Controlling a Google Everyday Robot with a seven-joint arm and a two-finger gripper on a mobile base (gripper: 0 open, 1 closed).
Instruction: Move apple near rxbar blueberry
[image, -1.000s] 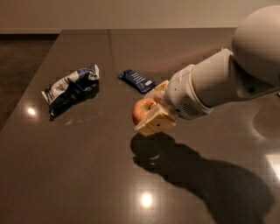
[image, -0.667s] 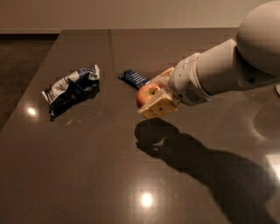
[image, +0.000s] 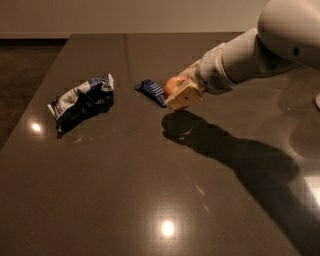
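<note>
- Dark glossy table (image: 150, 190) fills most of the frame, with light glints at low centre and far left.
- Gripper (image: 177, 93) sits just right of centre in the upper half. I see its pale fingers clamped around the apple (image: 173, 85).
- Apple hangs clear of the surface, its shadow below it, just beside the right end of the rxbar blueberry (image: 151, 91).
- Crumpled blue-and-white chip bag (image: 82, 100) lies at left, well apart.

glossy dark table (image: 125, 190), pale wall (image: 125, 15) behind, dim floor (image: 22, 65), light glints (image: 167, 228)
</note>
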